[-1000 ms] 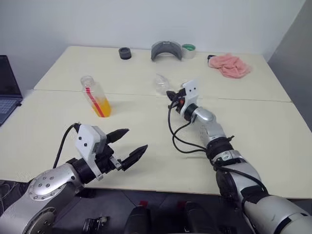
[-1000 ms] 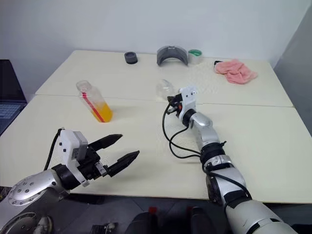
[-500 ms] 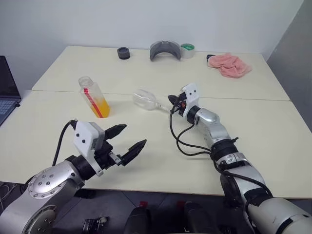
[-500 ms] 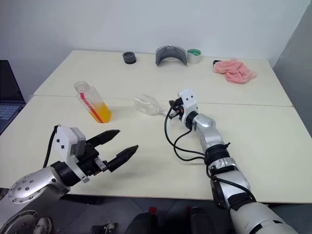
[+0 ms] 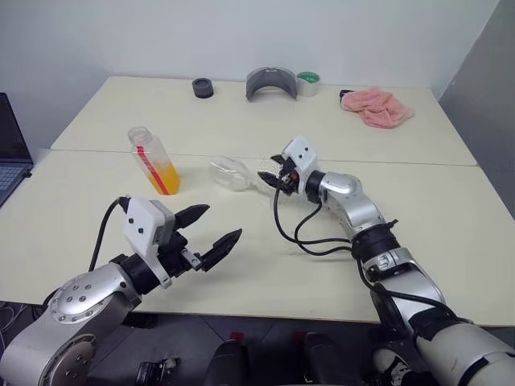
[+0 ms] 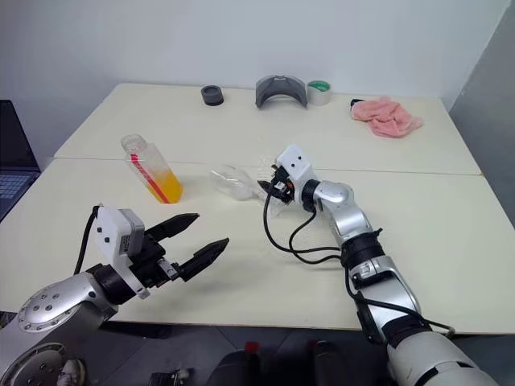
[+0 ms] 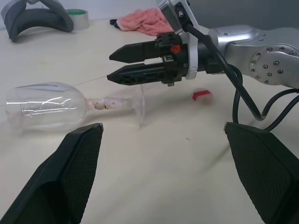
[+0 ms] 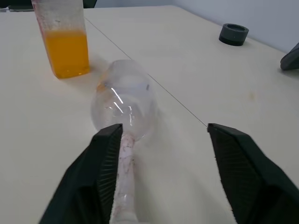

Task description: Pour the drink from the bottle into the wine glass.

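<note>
Glass (image 7: 51,105) is lying on its side on the desk (image 5: 451,217), bowl pointing toward the bottle (image 5: 155,160), foot seemingly just clear of the right claw (image 7: 122,66), which is standing parted and empty; left claw (image 5: 214,227) is gaping wide, empty.

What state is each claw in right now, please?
Left claw: open, holding nothing.
Right claw: open, beside the stem of the clear stemmed wine glass lying on its side, not gripping it.

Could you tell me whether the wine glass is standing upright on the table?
No, the wine glass lies on its side on the table, bowl and foot both resting there.
</note>
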Action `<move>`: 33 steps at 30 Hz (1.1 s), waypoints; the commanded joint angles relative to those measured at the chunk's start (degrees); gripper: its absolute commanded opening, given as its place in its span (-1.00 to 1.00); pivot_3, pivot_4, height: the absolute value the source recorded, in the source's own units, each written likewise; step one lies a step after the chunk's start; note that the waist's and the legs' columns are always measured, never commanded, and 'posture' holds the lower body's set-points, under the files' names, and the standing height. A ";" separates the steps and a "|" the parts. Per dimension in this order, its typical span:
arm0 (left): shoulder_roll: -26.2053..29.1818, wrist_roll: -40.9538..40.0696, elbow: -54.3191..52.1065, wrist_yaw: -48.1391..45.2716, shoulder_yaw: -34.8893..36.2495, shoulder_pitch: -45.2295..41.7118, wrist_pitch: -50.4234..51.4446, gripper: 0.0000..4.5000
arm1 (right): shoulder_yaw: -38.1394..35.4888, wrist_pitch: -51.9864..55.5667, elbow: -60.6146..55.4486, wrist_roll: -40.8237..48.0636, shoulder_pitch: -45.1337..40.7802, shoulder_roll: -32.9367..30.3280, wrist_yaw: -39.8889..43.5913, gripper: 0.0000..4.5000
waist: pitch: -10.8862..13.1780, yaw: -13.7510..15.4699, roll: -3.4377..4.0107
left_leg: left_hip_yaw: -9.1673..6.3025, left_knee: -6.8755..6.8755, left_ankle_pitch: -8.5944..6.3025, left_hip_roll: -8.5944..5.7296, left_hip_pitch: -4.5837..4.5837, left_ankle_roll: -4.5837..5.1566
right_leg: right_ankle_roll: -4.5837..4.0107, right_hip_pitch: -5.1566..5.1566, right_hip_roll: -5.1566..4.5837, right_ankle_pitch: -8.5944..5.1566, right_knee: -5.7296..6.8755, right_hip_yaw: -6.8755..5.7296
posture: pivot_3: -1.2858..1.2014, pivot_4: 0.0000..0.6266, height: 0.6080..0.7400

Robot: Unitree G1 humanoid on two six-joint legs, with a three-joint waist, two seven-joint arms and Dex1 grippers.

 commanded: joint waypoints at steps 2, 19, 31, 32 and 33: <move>0.32 0.37 -1.24 0.17 0.03 -0.29 -1.65 1.00 | -0.64 0.49 -1.19 0.69 -2.79 -0.21 0.64 0.99 | 0.00 -0.03 0.00 | 0.00 0.00 0.00 0.00 0.00 0.00 | 0.00 0.00 0.00 0.00 0.00 0.00 | 0.03 -0.52 1.00; 0.84 0.01 -0.61 -0.17 -0.66 -1.27 -2.00 1.00 | -0.48 7.24 -8.84 3.77 0.27 -0.59 4.76 0.99 | 0.00 -0.03 -0.01 | -0.01 -0.01 0.00 -0.01 -0.01 0.00 | 0.00 0.00 0.00 0.00 -0.01 -0.01 | 0.03 -0.52 1.00; 0.90 -0.33 -1.13 0.17 -0.44 -0.76 -1.64 1.00 | 4.92 7.43 -10.81 -0.21 -0.44 -3.58 8.41 0.99 | 0.00 -0.04 -0.01 | 0.00 -0.01 0.00 -0.01 0.00 0.00 | 0.00 0.00 0.00 0.00 -0.01 -0.01 | 0.03 -0.52 1.00; 0.91 -0.32 -1.09 0.18 -0.43 -0.78 -1.65 1.00 | 5.39 7.69 -11.00 -0.46 -0.67 -3.84 8.84 0.99 | 0.00 -0.03 -0.01 | -0.01 -0.01 0.00 -0.01 0.00 0.00 | 0.00 0.00 0.00 0.00 -0.01 -0.01 | 0.03 -0.52 1.00; 0.93 -0.31 -1.05 0.19 -0.42 -0.80 -1.66 1.00 | 6.16 7.92 -11.28 -1.02 -1.13 -4.34 9.60 0.99 | 0.00 -0.04 -0.01 | -0.01 -0.01 0.00 -0.01 0.00 0.00 | 0.00 0.00 0.00 0.00 -0.01 -0.02 | 0.03 -0.52 1.00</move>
